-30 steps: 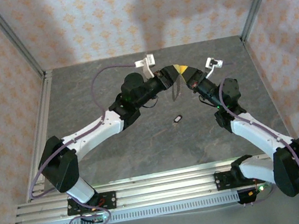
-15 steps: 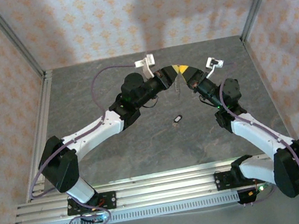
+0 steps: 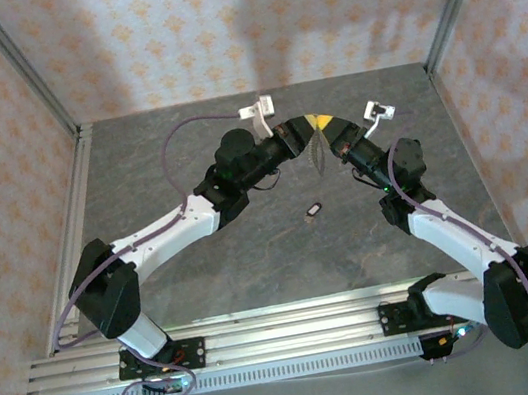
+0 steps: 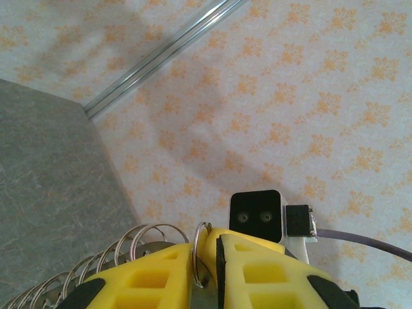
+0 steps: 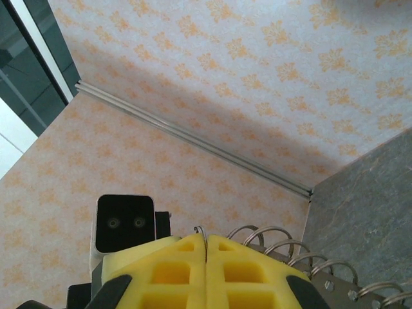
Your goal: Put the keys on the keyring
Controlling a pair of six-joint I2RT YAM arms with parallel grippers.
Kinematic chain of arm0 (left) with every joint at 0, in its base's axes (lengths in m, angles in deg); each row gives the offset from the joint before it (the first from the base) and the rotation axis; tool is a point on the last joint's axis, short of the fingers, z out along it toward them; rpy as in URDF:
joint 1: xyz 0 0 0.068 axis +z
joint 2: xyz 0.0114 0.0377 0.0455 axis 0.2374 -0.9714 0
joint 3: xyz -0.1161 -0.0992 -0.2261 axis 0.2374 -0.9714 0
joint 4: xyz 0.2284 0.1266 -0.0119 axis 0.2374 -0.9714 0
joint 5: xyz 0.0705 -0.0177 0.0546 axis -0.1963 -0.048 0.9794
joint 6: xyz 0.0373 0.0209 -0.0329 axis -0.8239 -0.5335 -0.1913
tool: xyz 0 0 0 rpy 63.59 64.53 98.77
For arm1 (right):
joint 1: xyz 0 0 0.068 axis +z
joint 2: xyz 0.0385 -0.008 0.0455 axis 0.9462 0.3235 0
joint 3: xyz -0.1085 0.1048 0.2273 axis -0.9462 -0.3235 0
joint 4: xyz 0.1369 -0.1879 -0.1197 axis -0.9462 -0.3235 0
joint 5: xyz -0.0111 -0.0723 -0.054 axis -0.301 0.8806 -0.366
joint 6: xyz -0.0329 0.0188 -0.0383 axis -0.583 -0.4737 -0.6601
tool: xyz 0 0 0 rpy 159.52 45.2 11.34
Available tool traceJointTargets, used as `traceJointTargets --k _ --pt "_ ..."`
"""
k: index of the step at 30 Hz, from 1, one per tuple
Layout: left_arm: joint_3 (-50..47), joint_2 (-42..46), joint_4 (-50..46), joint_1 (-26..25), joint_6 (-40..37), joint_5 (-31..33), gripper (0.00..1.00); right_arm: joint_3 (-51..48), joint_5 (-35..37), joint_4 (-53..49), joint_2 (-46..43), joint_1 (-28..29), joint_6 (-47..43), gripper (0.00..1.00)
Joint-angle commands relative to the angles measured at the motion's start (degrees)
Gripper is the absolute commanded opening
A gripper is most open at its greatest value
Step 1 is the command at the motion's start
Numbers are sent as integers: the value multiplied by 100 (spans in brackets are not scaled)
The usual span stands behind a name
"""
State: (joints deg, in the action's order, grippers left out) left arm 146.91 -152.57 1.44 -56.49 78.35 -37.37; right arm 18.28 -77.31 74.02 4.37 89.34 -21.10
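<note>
Left gripper was noted at the bottom centre of its wrist view. Its yellow fingers stood at a narrow gap, with the keyring pinched in that gap and a thin wire arc showing just above the tips. Right gripper sat at the bottom centre of its own wrist view. Its fingers were pressed together, and a short arc of the same wire showed at the seam.

In the overhead view both grippers stood tip to tip at upper centre of the frame, over the far half of the grey table. The keyring showed as a pale loop just below them.

The key lay on the table slightly right of centre, apart from both grippers and from the loop.

A row of wire coils stood beside the left fingers, at lower left of that wrist view. Patterned walls enclosed the table.
</note>
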Motion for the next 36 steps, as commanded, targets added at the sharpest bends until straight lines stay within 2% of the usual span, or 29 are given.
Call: traceJointTargets --k 1,4,10,14,18,22,27,31,36 --pt "160 -123 335 -92 -44 -13 10 -11 -108 229 -122 38 -106 0" --pt "138 -130 373 -92 -31 -9 0 -2 -100 200 -130 33 -122 0" --pt "6 -77 492 -85 -118 25 0 48 -96 -6 -213 37 -205 0" --pt "-340 155 638 16 -270 90 0 236 172 -1111 -731 -88 -543 37" --pt "-920 636 731 257 -442 145 0 515 300 -2621 -1166 -275 -954 48" --pt "-1417 1252 454 464 -794 185 0 795 331 -4284 -1134 -316 -1524 55" --pt "-1918 2042 -138 606 -1294 297 0 1065 498 -6136 -493 -308 -2429 58" --pt "-2323 2505 -258 746 -1400 375 0 1000 370 -6569 173 -222 -3030 56" --pt "-2688 2878 -275 959 -1400 320 0 1098 693 -6968 1001 117 -3883 48"
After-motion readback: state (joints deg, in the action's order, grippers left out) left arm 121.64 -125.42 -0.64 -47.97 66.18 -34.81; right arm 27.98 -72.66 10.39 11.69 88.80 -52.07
